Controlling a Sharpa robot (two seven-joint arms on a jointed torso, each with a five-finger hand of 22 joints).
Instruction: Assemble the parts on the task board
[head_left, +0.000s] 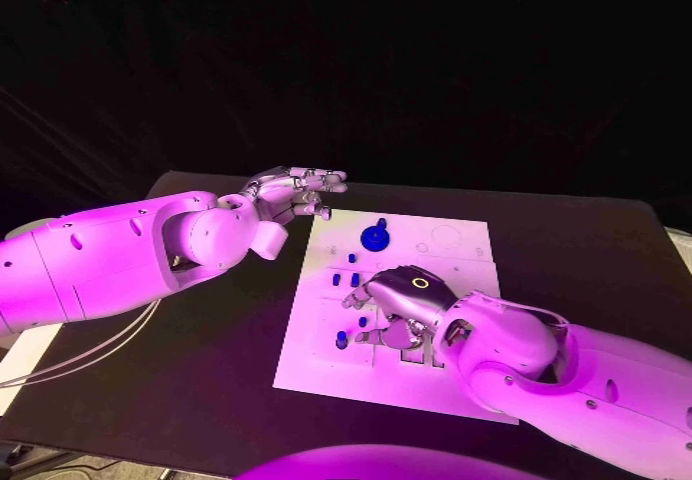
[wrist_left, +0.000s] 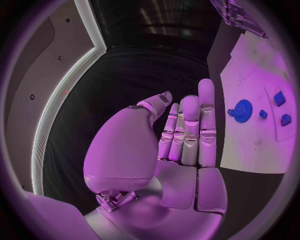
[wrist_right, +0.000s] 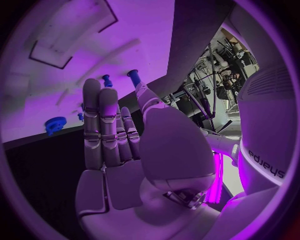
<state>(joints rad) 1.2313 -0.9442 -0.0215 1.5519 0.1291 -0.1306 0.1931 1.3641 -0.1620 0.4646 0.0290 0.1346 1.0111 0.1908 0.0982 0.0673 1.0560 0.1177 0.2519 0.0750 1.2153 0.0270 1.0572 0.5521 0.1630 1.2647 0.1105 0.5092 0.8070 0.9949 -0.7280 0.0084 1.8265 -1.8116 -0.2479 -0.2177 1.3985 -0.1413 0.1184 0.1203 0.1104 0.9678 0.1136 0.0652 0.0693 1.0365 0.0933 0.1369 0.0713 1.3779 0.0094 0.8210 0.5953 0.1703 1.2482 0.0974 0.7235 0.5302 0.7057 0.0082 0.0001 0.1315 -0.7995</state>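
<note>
Left hand (head_left: 293, 191) raised, fingers straight, empty; right hand (head_left: 401, 298) raised, fingers extended.

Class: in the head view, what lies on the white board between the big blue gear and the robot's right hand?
Three small blue pieces stand on the task board between the gear and the right hand; the head view shows it.

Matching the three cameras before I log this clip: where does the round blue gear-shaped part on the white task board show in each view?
Head view: the round blue gear-shaped part sits near the white task board's far edge, beyond the right hand.
Left wrist view: the gear lies on the board beside the left hand's fingertips.
Right wrist view: the gear sits at the board's edge.
Shared landmark: the board itself.
</note>
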